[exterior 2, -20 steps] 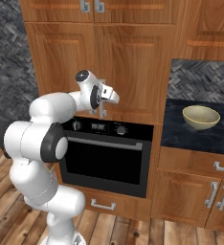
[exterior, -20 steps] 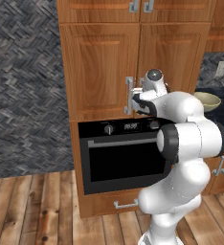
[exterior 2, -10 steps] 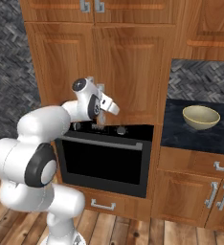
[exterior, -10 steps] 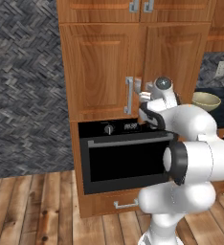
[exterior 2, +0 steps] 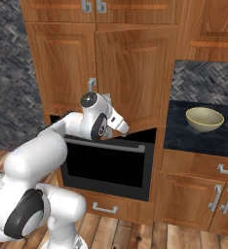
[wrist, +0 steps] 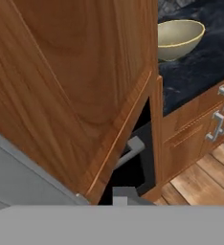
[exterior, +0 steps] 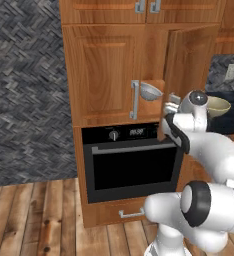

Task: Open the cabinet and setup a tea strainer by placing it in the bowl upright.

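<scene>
Cabinet (exterior: 104, 75) first — the tall brown two-door unit stands above the built-in black oven (exterior: 131, 167). Its left door is shut, the silver bar handle (exterior: 134, 100) upright at the inner edge. Its right door (exterior: 189, 75) is swung partway out toward the robot, and in the right base view that door (exterior 2: 135, 78) leans out over the oven's top edge. In the hand view the same door (wrist: 71, 81) is seen very close, as a slanting slab of wood grain.

Beside the oven runs a dark stone counter (exterior 2: 203, 136), with low base cabinets (exterior 2: 203, 194) under it. Wooden floor planks (exterior: 34, 215) lie in front.

Through the gap between the two doors, in the left base view, the tea strainer (exterior: 150, 91) sits inside the cabinet on its shelf — a pale rounded metal shape just right of the left door's handle. The bowl (exterior 2: 204, 119) rests on the counter, well apart from the strainer and to the right of the open door; it also shows in the hand view (wrist: 177, 38) and in the left base view behind the arm's wrist (exterior: 218, 106).

The gripper (exterior: 172, 100) is raised by the lower edge of the open door. Whether its fingers are wide, narrow or on the door I cannot tell.
</scene>
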Robot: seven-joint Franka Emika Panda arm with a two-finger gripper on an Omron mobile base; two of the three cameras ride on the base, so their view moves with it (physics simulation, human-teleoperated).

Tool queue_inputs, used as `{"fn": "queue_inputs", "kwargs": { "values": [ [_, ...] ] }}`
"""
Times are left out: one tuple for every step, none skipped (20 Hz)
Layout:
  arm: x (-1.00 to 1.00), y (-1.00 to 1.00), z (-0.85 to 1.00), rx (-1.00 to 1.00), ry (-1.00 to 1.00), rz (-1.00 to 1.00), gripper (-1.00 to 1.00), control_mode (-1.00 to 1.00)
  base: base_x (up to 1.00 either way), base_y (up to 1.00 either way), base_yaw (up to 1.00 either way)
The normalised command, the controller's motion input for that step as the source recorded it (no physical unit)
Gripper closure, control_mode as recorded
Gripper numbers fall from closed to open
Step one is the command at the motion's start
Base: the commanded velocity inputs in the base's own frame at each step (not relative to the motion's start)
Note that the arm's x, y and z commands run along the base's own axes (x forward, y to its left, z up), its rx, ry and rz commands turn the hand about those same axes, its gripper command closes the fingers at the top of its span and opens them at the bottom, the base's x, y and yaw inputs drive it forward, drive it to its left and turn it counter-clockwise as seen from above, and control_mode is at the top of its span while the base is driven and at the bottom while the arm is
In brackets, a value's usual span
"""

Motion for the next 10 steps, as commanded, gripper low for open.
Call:
{"fn": "queue_inputs", "kwargs": {
  "values": [
    [-0.79, -1.0, -0.04, 0.13, -0.01, -0.09, 1.0, -1.0, 0.0, 0.0, 0.0],
    [-0.79, -1.0, -0.04, 0.13, -0.02, -0.09, 1.0, -1.0, 0.0, 0.0, 0.0],
    [-0.76, -1.0, -0.04, 0.13, -0.02, -0.09, 1.0, -1.0, 0.0, 0.0, 0.0],
    [-0.73, -1.0, -0.05, 0.12, -0.02, -0.09, 1.0, -1.0, 0.0, 0.0, 0.0],
    [-0.67, -1.0, -0.06, 0.12, -0.02, -0.09, 1.0, -1.0, 0.0, 0.0, 0.0],
    [-0.58, -1.0, -0.08, 0.1, 0.0, -0.09, 1.0, -1.0, 0.0, 0.0, 0.0],
    [-0.4, -1.0, -0.04, 0.08, 0.0, -0.08, 1.0, -1.0, 0.0, 0.0, 0.0],
    [0.0, -0.86, 0.0, 0.08, 0.0, -0.08, 1.0, -1.0, 0.0, 0.0, 0.0],
    [-0.22, -0.44, 0.0, 0.05, 0.0, -0.01, 1.0, -1.0, 0.0, 0.0, 0.0],
    [0.0, -0.15, 0.0, 0.0, 0.0, -0.02, -1.0, -1.0, 0.0, 0.0, 0.0]
  ]
}}
